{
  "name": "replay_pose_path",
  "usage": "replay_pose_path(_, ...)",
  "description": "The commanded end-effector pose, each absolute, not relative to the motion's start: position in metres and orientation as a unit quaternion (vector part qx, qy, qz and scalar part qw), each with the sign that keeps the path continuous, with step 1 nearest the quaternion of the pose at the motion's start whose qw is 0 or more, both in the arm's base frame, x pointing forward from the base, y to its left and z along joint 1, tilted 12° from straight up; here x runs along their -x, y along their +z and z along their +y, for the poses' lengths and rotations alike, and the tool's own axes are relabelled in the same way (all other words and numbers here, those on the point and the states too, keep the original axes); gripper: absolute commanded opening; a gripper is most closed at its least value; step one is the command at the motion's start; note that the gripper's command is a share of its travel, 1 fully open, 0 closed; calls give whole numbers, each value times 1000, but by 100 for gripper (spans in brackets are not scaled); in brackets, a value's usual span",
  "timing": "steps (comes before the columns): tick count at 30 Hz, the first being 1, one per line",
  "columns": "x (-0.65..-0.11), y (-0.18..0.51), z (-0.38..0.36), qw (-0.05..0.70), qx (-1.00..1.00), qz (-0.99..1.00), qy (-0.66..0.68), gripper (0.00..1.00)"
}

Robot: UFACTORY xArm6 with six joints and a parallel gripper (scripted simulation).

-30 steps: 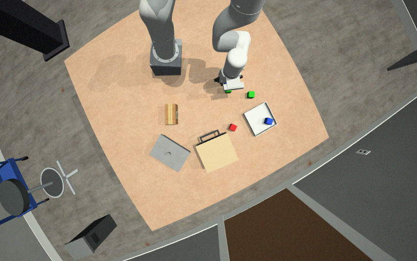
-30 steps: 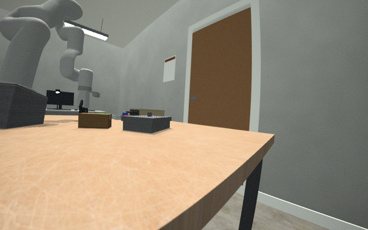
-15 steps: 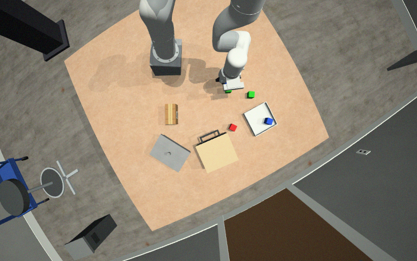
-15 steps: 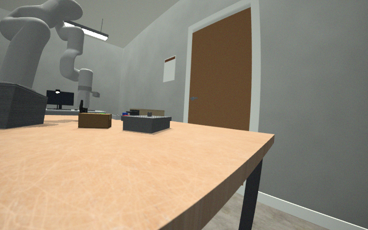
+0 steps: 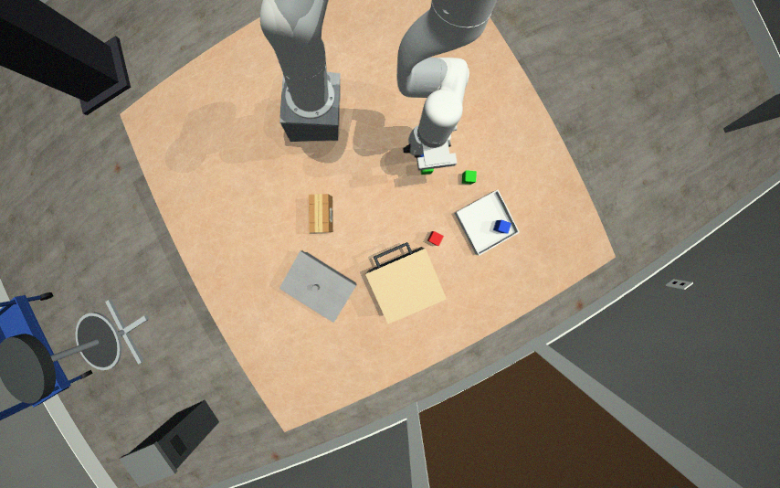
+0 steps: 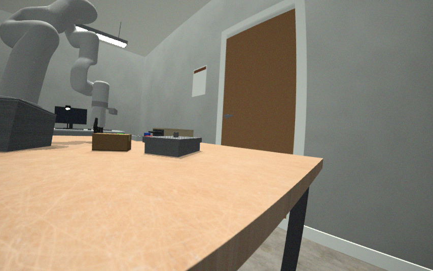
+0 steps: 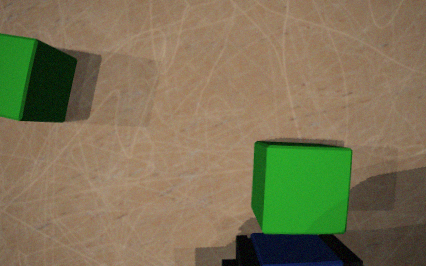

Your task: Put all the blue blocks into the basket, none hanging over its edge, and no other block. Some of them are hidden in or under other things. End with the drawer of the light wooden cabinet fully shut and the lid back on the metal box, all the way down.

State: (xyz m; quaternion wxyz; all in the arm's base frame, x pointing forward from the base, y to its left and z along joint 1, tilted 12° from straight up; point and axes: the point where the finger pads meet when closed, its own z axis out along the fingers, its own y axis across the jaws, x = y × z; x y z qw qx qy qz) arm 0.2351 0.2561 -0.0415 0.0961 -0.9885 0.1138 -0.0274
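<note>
My gripper (image 7: 296, 256) (image 6: 98, 128) points down at the table and is shut on a blue block (image 7: 297, 246), with a black finger at each side; the top view mostly hides it under the hand. Another blue block (image 5: 502, 227) (image 6: 147, 134) lies in the white tray-like basket (image 5: 475, 223), near its right side. The light wooden cabinet (image 5: 406, 290) (image 6: 182, 132) has a black handle (image 5: 392, 254); its drawer looks shut, but the gap cannot be judged. The grey metal box (image 6: 163, 146) has its lid (image 5: 321, 300) on. Box interiors are hidden.
A green block (image 5: 426, 171) (image 7: 307, 190) stands right beside the held block. Another green block (image 5: 469, 176) (image 7: 2, 75) stands between it and the basket. A red block (image 5: 436, 238) lies near the cabinet handle. A brown box (image 5: 321, 213) (image 6: 111, 141) with yellow strips stands left.
</note>
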Motion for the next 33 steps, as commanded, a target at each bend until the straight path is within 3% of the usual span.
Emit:
replay_pose_path(1,-236,-41,257,97,988,114,-28,0)
replay_pose_path(33,-235,-28,254,97,988,114,-28,0)
